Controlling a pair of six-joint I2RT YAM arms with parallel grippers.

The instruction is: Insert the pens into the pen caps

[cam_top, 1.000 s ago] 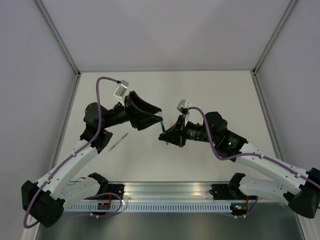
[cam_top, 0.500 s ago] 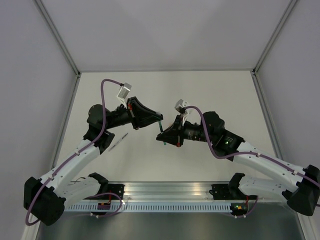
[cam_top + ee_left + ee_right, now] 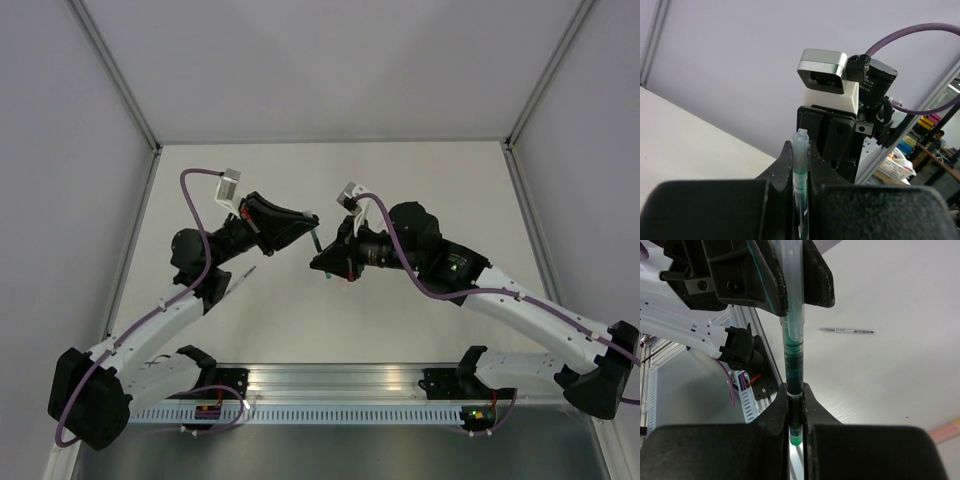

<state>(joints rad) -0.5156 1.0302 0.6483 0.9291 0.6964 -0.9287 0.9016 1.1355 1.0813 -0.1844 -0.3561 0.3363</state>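
Setting: pale table (image 3: 420, 180) boxed in by grey walls, with an aluminium rail along the near edge.
Left gripper (image 3: 309, 222): closed on one end of the green pen (image 3: 317, 243); its wrist view shows the fingers (image 3: 785, 165) pinching the pen's translucent, clear cap, with its pale end poking out past them.
Right gripper (image 3: 327, 263): clamped on the other end of the same green piece; its wrist view shows dark green plastic between the fingers (image 3: 811, 412), with the barrel running up into the cap in the left gripper's jaws.
Where the pen is: held off the table, bridging the two grippers near the middle (the part in the right gripper is the barrel's end).
Other pen: a thin grey-white pen (image 3: 236, 284) lies on the table at left, near the left arm, well apart from the grippers; it also shows in the right wrist view (image 3: 846, 330).
Handling: judged light, stiff and smooth, so liable to slip or twist if pinched near a tip; best held across the barrel close to the joining end, leaving the mouth free.
Risk: thin plastic would likely bend or pop out under a push that is off its axis.
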